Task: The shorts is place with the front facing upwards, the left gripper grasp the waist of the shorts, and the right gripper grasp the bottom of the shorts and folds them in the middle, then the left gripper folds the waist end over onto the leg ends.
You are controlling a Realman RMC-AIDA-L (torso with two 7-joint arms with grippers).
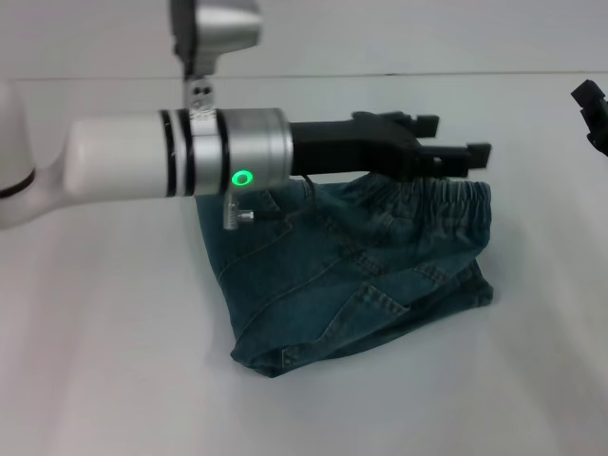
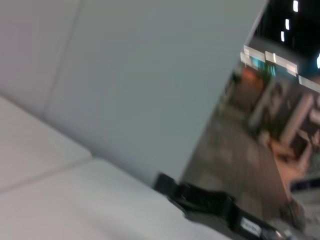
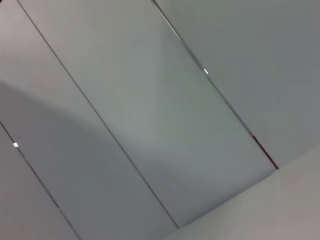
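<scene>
The blue denim shorts (image 1: pixel 356 275) lie folded into a compact bundle in the middle of the white table (image 1: pixel 114 361), with the elastic waist (image 1: pixel 454 195) on top at the right side. My left arm reaches across from the left. Its gripper (image 1: pixel 460 139) is high above the table, near the far edge of the waist, fingers (image 1: pixel 475 152) open, with no cloth between them. Only the tip of my right gripper (image 1: pixel 593 112) shows at the right edge of the head view, away from the shorts. Neither wrist view shows the shorts.
The left arm's silver wrist (image 1: pixel 242 152) with a green light hides the far left part of the shorts. A black gripper body (image 2: pixel 215 206) lies at the table's edge in the left wrist view. The right wrist view shows only wall panels.
</scene>
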